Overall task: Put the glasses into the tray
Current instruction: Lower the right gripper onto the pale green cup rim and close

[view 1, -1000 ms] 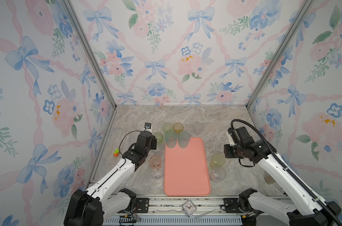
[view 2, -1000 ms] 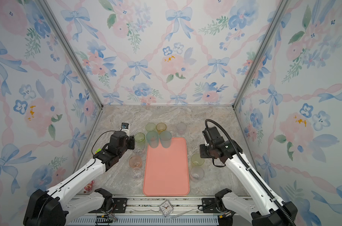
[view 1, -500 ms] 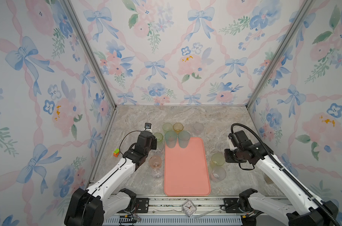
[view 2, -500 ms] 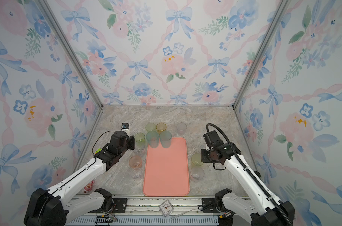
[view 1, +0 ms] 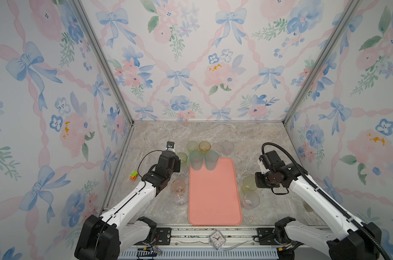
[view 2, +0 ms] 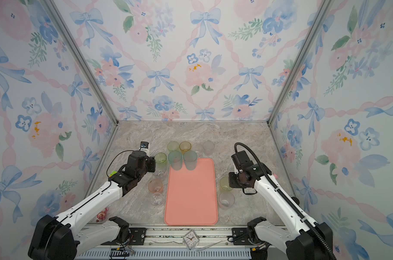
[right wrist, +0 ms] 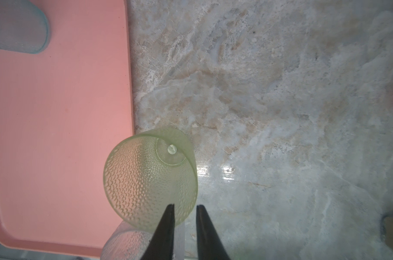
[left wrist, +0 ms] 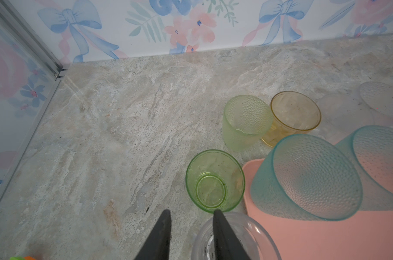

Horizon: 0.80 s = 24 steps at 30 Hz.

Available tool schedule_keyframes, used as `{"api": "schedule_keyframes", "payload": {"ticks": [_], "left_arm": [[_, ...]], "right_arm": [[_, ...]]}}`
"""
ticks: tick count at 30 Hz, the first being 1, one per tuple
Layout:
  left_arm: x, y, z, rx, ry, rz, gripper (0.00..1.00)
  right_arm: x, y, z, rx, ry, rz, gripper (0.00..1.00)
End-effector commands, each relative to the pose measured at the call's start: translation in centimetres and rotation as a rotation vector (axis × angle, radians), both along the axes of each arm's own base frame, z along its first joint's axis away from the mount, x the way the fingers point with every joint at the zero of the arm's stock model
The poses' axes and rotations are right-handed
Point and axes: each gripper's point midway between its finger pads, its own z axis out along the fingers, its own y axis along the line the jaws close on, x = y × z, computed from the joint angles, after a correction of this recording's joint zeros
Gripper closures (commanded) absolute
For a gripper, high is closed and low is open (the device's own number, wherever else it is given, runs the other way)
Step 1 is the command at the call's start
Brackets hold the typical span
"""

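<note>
The salmon-pink tray lies in the middle, with two teal glasses standing at its far end. My left gripper is open. Its fingers are above a clear glass left of the tray, neither inside it. My right gripper is open only narrowly, astride the wall of a yellow-green glass right of the tray. Gaps show on both sides.
More glasses stand on the marble: green, yellow-green, amber and frosted at the back, pinkish and clear on the left, frosted on the right. A toy car is by the left wall and a clock on the front rail.
My right gripper has come down and forward over the yellow-green glass, and its jaws have narrowed around the wall. The left arm and gripper have not moved.
</note>
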Motion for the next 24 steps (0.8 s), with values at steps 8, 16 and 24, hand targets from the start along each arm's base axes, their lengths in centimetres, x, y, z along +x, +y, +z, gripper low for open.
{"api": "schedule_keyframes", "payload": {"ticks": [8,16,24], "left_arm": [[0.4,0.0,-0.1,-0.005,0.007,0.007,0.66],[0.6,-0.1,-0.4,-0.005,0.014,0.003,0.66],[0.7,-0.1,-0.6,0.000,0.018,0.001,0.66]], "right_arm": [[-0.1,-0.9,-1.3,-0.003,0.038,-0.040,0.79],[0.1,-0.7,-2.0,-0.003,0.061,-0.034,0.80],[0.3,-0.7,-2.6,-0.010,0.079,-0.037,0.81]]}}
